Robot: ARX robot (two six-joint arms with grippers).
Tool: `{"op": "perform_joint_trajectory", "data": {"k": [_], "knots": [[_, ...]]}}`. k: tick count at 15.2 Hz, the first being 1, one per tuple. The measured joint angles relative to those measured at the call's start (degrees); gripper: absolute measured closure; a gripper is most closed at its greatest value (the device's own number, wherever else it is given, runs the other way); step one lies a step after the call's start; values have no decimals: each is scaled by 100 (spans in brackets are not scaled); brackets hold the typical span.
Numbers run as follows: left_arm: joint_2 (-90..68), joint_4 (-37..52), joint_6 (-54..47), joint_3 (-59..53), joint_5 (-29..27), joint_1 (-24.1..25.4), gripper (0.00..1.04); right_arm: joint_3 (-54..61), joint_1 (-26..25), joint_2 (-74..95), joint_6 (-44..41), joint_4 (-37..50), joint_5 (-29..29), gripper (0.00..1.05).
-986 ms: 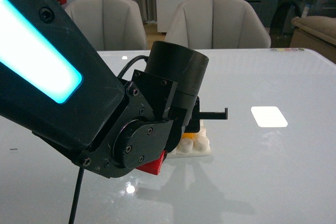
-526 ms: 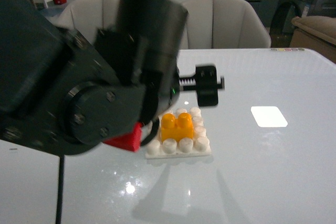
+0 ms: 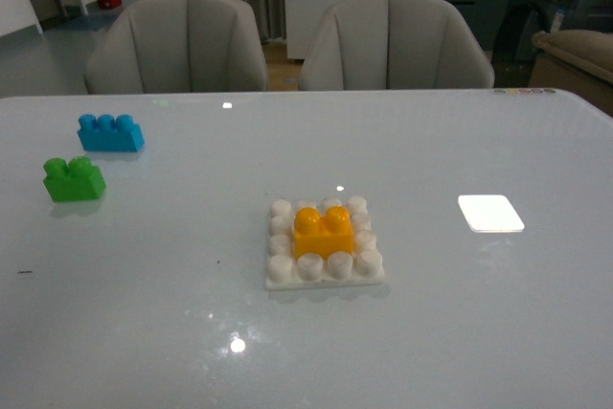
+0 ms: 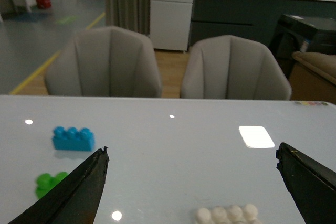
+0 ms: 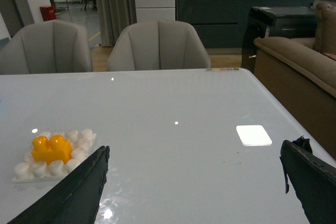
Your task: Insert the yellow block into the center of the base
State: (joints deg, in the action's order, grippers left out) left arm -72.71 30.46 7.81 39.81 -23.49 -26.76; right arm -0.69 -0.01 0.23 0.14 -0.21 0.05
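Where the base (image 3: 326,270) sits mid-table, the yellow block (image 3: 323,231) stands upright in its center, two studs up, ringed by white studs on every side. Both my claws hang above the table, spread wide and holding nothing: the left claw (image 4: 194,182) with the base's far studs just showing between its fingers, the right claw (image 5: 197,182) off to the block's right. A green brick (image 3: 74,179) and a blue brick (image 3: 110,132) lie near the table's far left edge.

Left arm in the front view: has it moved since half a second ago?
Yes. It covered the space left of the base and now has left the front view entirely. The yellow block sits on the base, uncovered.
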Motion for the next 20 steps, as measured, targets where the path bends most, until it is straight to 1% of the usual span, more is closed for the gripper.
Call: {"op": "perform_joint_trajectory", "data": {"k": [1,2,3,4,6,8,9,11,12,16,17,18,20], "knots": [[461,-98,-352,-129,-280,-68,7,0,0,0,0,0,0,6],[824,-372,-518,-175,-372,-96,11,0,0,0,0,0,0,6],[1346,-654,-619,-483,-192,28,23,0,0,0,0,0,0,6],[1930,-815,-675,-1005,9,315,36,0,0,0,0,0,2,6],[2618,-647,-680,-1672,367,817,59,0,0,0,0,2,0,6],[3045,-579,-682,-2245,850,1154,85,0,0,0,0,0,2,6],[3222,-579,-682,-2465,999,1314,96,0,0,0,0,0,0,6],[3462,-573,-691,-2686,1156,1512,103,0,0,0,0,0,0,6],[3698,-586,-695,-2874,1300,1687,103,0,0,0,0,2,0,6],[4365,-811,-695,-3346,1716,2072,103,0,0,0,0,0,0,6],[4527,-911,-699,-3416,2120,2371,103,0,0,0,0,0,0,6],[4701,-986,-702,-3501,2273,2691,103,0,0,0,0,0,2,6],[5038,-1191,-699,-3630,2347,2651,103,0,0,0,0,2,0,6]]}}
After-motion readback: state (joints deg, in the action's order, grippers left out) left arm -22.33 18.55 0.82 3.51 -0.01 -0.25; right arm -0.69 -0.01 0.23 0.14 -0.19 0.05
